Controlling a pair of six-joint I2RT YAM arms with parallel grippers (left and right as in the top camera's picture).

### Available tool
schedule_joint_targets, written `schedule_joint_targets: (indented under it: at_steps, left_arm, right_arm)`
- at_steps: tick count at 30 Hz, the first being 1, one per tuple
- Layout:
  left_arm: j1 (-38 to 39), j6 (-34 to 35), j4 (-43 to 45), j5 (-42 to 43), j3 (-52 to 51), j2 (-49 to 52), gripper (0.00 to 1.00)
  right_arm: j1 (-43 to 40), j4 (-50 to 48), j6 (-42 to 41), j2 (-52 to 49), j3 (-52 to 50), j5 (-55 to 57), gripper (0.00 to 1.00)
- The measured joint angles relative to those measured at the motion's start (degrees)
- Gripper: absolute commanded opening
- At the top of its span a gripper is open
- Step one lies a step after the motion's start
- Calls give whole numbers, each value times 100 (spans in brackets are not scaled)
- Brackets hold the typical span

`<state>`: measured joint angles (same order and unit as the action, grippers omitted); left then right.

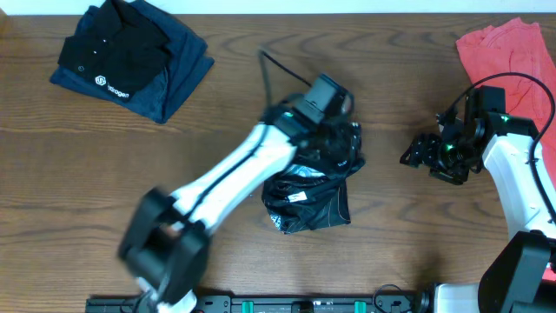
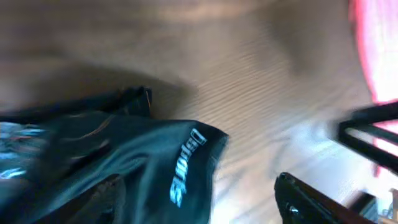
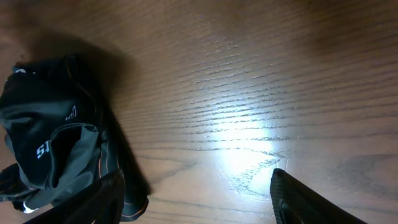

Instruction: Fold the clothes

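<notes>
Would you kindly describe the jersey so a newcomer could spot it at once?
Look at the middle of the wooden table. The crumpled black jersey there carries lettering and orange lines, unlike the folded polo top left or the coral garment top right.

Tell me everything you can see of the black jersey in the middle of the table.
The black jersey is thin, shiny fabric with white logos and fine orange lines. It lies crumpled in a loose bundle on the wooden table, near its middle. The blurred left arm covers its upper end; contact cannot be judged.
</notes>
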<state>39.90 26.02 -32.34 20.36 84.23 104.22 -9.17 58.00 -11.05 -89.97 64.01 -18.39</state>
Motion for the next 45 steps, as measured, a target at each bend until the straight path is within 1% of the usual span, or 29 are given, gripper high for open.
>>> schedule_joint_targets:
  at_steps: [4,6,9,11,12,14,17,21,25,28,32,36,41,43,44,45]
  left_arm:
    - [-323,-129,-940,2,11,-887,83]
    - [-605,-212,-1652,-31,31,-1207,83]
    - [-1165,-485,-2776,-107,39,-1394,83]
    - [-1545,-728,-3248,-129,13,-1364,84]
    - [-1663,-828,-3335,-127,-42,-1353,83]
    - [-1825,-1001,-3346,-114,-273,-1327,83]
    - [-1840,-1167,-2981,17,-789,-1241,84]
    - [-1825,-1279,-2249,476,-1493,-1036,83]
    - [-1825,-1392,-1812,1080,-1965,-787,83]
    - [-1825,-1473,-1615,1504,-2107,-643,84]
    - [-1825,-1567,-1320,1779,-2122,-605,83]
    - [-1786,-1659,-1298,1888,-2122,-605,83]
    - [-1563,-1720,-1147,1939,-2122,-605,83]
    - [-1456,-1718,-1084,1923,-2122,-603,75]
    - [-1405,-1692,-1067,1880,-2122,-603,70]
    - [-1351,-1679,-1045,1818,-2122,-599,61]
  right_arm:
    - [0,24,0,0,0,0,73]
    - [0,50,0,0,0,0,73]
    - [0,46,0,0,0,2,73]
    - [0,26,0,0,0,2,73]
    - [0,0,0,0,0,2,73]
    - [0,-63,2,0,0,-2,73]
    - [0,-107,0,0,0,-13,73]
    - [0,-107,0,0,0,-28,73]
    - [0,-107,2,0,0,-31,73]
    - [0,-107,0,0,0,-35,72]
    - [0,-107,0,0,0,-44,73]
    - [0,-94,2,0,0,-44,73]
    - [0,-87,2,-2,0,-44,73]
    - [0,-79,0,-2,0,-44,72]
    - [0,-68,0,-2,0,-46,72]
    - [0,-52,0,-2,0,-46,72]
